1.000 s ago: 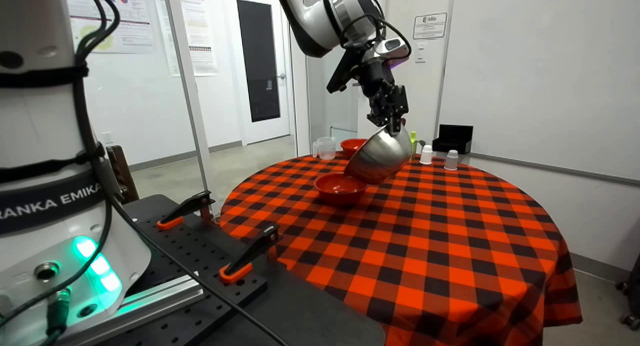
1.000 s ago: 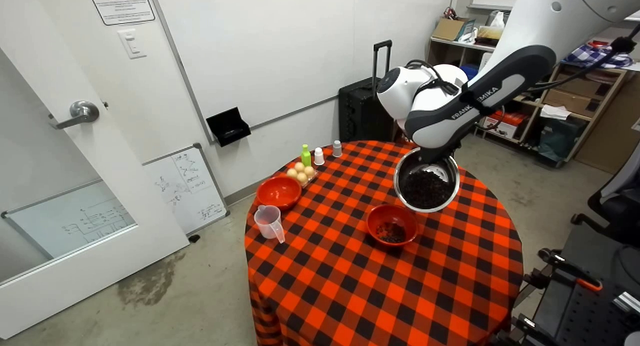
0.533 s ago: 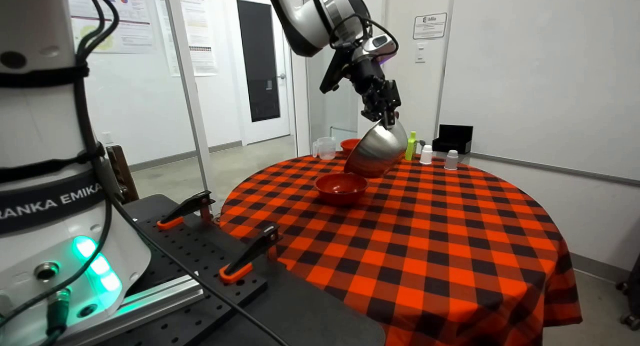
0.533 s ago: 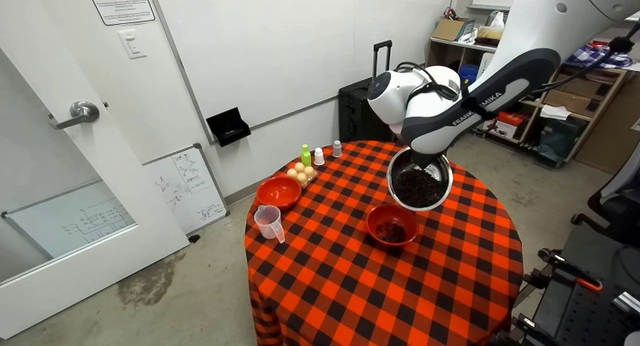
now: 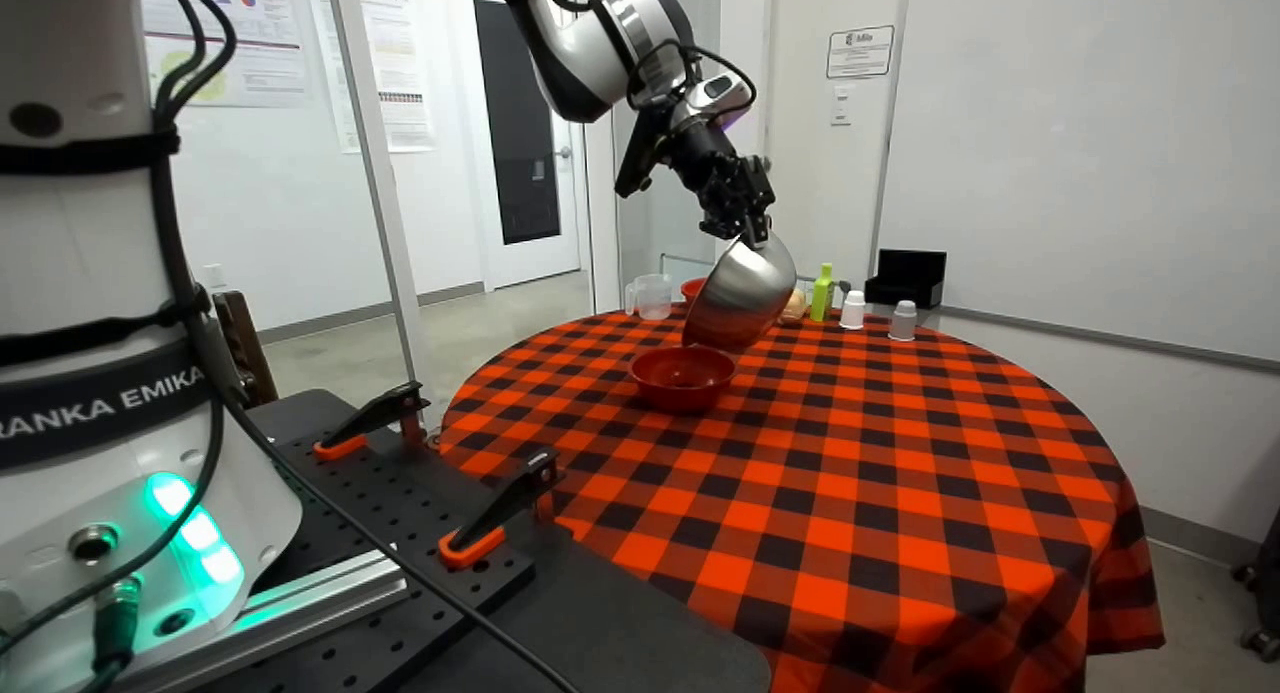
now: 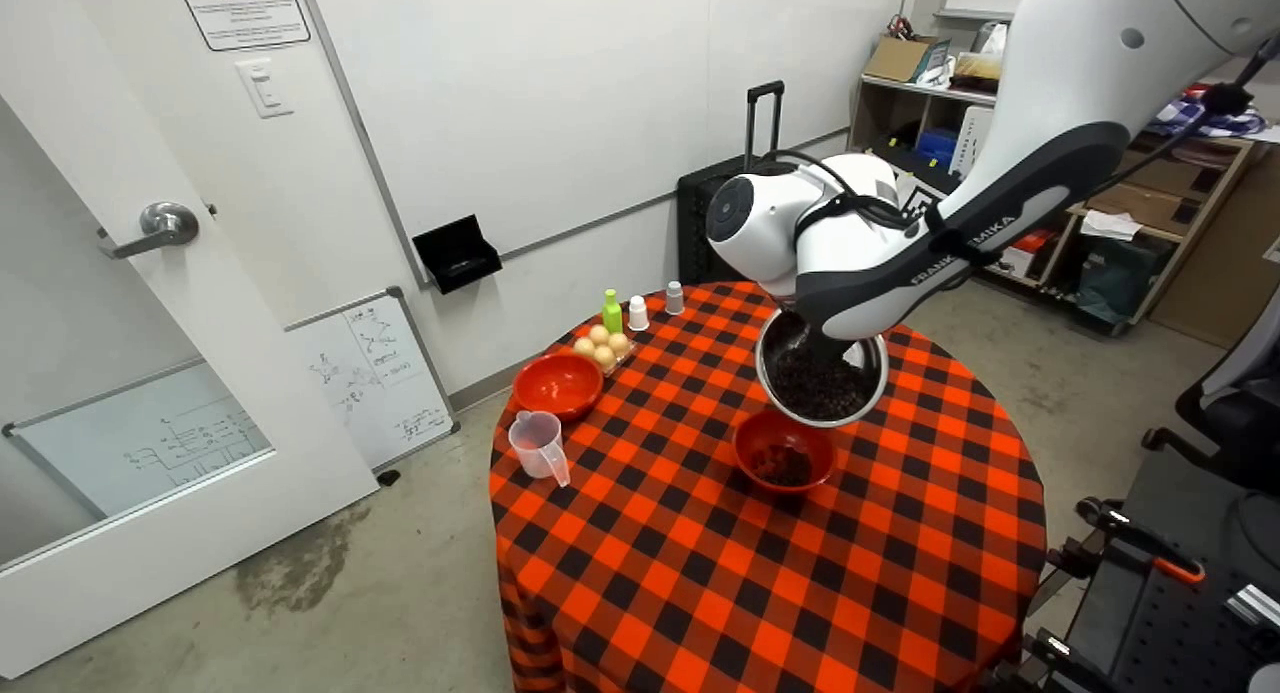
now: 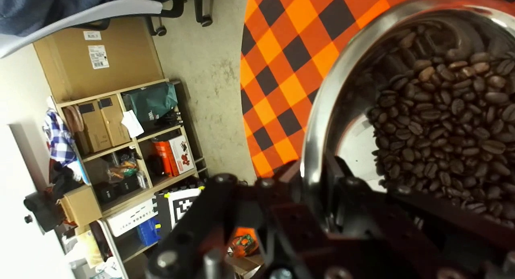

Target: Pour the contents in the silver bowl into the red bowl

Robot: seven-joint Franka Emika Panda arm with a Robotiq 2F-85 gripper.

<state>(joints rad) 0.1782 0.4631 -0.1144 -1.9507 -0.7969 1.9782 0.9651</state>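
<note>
in an exterior view my jaws hold the silver bowl (image 5: 742, 298) at the upper middle of the frame, steeply tipped, its low lip at the upper rim of the red bowl (image 5: 683, 393) on the desk (image 5: 870, 473); whether they touch i cannot tell. within the last second i have brought it leftward and steepened the tilt.

in an exterior view the coffee beans (image 6: 822, 385) lie in the silver bowl, right of centre, and its rim now cuts across the red bowl's upper right edge. a smaller dark heap (image 6: 782, 465) already sits in the red bowl.

in the wrist view, bottom centre, my jaws pinch the silver bowl's rim, 1 side within, 1 outside; coffee beans crowd the right. i judge the lip better lined up, but most is left to pour: i should tip further, slowly, lest some spill past the edge.
</note>
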